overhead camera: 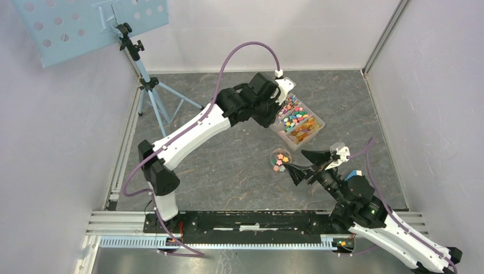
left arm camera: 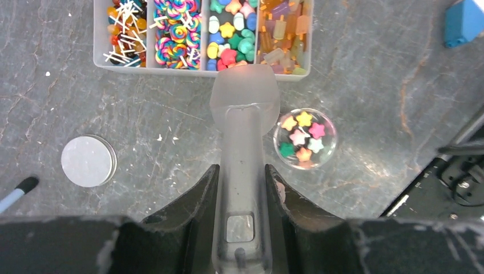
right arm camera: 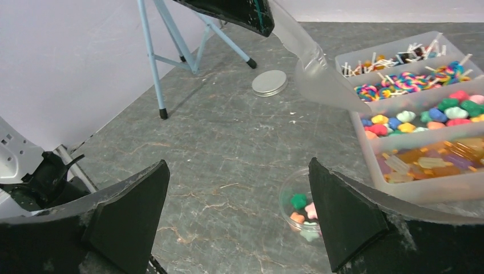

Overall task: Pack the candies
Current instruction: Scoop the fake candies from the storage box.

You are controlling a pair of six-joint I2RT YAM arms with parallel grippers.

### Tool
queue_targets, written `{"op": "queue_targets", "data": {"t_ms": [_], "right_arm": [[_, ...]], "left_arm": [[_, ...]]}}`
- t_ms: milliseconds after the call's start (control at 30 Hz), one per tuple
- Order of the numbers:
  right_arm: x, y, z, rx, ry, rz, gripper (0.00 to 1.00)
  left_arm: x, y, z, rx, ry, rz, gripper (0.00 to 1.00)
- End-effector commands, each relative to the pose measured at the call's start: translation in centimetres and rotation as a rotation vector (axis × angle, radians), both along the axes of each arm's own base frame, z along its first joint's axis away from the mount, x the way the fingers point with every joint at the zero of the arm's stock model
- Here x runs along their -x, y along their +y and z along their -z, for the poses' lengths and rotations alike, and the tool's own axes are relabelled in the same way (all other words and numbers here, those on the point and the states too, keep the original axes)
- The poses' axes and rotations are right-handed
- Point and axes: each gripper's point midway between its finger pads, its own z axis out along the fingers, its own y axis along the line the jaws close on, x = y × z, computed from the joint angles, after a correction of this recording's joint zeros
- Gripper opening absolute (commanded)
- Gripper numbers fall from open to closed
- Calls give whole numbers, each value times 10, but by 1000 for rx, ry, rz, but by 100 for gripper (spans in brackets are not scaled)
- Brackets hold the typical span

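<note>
Translucent scoop (left arm camera: 244,97), pinched in the left gripper (left arm camera: 242,188), points lengthwise at candies (left arm camera: 228,56) in the tray (left arm camera: 100,34). More sit in the cup (left arm camera: 333,138) beside its tip, where the right gripper (right arm camera: 238,171) gapes wide. Lid (left arm camera: 87,161) lies apart.

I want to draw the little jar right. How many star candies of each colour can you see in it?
Yellow star: 1
Pink stars: 2
Green star: 1
Orange stars: 2
Mint star: 1
Total showing in the jar: 7
</note>
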Motion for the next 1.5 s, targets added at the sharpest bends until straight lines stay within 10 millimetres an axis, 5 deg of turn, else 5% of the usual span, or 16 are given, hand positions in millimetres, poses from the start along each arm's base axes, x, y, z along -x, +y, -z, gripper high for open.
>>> {"op": "queue_targets", "data": {"t_ms": [0,300,1067,1467], "right_arm": [[0,-26,-18,-37,14,90,98],[0,-54,-38,-49,-3,185,98],[2,-48,-44,-78,-3,159,98],[-58,-72,-3,229,15,543,98]], "left_arm": [[-24,-11,5,-45,-44,78,2],[-55,-31,40,-67,-13,80,2],[-82,-50,94,-135,1,95,2],[-76,-41,119,-136,3,81,2]]}}
